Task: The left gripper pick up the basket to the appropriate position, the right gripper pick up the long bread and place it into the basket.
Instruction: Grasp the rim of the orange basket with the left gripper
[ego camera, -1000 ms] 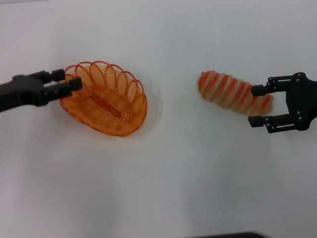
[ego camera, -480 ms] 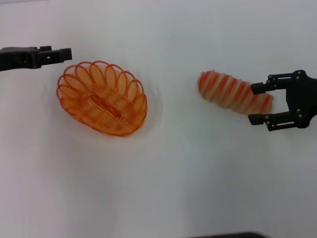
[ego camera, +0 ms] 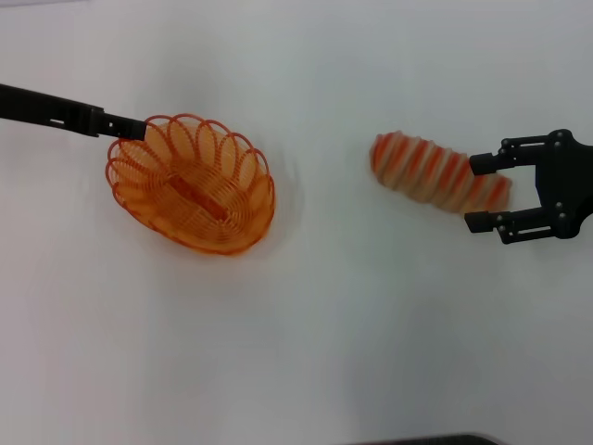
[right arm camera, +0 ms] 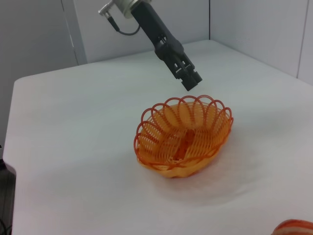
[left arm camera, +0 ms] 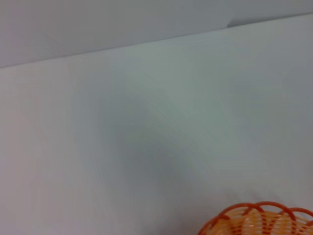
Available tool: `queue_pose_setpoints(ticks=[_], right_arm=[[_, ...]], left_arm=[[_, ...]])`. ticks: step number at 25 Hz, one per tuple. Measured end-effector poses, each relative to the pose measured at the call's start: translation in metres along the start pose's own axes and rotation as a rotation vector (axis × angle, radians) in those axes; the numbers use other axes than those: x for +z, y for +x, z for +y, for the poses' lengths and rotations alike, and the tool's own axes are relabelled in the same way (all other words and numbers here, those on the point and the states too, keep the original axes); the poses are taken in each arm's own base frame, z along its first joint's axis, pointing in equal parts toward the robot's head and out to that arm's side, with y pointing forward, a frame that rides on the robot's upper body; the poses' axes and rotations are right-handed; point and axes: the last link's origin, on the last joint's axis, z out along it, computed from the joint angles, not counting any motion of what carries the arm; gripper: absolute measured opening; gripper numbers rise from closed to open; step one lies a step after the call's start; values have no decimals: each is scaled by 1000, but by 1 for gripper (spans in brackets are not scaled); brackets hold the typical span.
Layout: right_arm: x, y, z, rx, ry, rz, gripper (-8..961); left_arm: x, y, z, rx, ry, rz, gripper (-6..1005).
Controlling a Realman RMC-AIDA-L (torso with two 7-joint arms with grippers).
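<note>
On the white desk [ego camera: 306, 352], left half of the head view: basket [ego camera: 193, 184] sits flat on its base, long axis running diagonal, nothing inside it. Right wrist view shows the same basket [right arm camera: 182, 136], upright, scalloped rim up, hollow empty.

Left gripper [ego camera: 130, 128] comes in from the left edge, arm low and tilted well down, tip right at the far-left rim of the basket in the head view. From the right wrist view the left gripper [right arm camera: 191, 80] hangs above the basket's far rim, clear of it, not touching. Fingers are part open, seen edge-on, holding nothing. Left wrist view gives only bare desk and a slice of the basket rim [left arm camera: 259, 220] at the frame edge; own fingers not shown there.

Long bread [ego camera: 439, 173] lies on the desk in the right half, well apart from the basket, angled with its right end nearer the robot. Striped top faces up. A sliver of the bread [right arm camera: 295, 227] shows at the corner of the right wrist view.

Right gripper [ego camera: 484, 195] reaches in from the right edge at the bread's right end. Fingers spread wide, one [ego camera: 489, 163] on the far side of the loaf end, the other on the near side, so that end sits between them. Can't tell whether either finger actually touches the bread; it's not clamped and rests on the desk.
</note>
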Motion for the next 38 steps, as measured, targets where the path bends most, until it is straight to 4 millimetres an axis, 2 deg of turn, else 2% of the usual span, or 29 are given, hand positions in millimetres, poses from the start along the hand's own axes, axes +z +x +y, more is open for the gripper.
queue_pose_setpoints(ticks=[11, 21, 38], right_arm=[[0, 0, 0, -1, 1, -1, 778], [0, -1, 0, -1, 1, -1, 778], [0, -1, -1, -4, 0, -1, 778]], left_arm=[[19, 20, 13, 130, 106, -99, 611], [34, 15, 16, 165, 134, -177, 595], [47, 10, 22, 198, 146, -212, 569]])
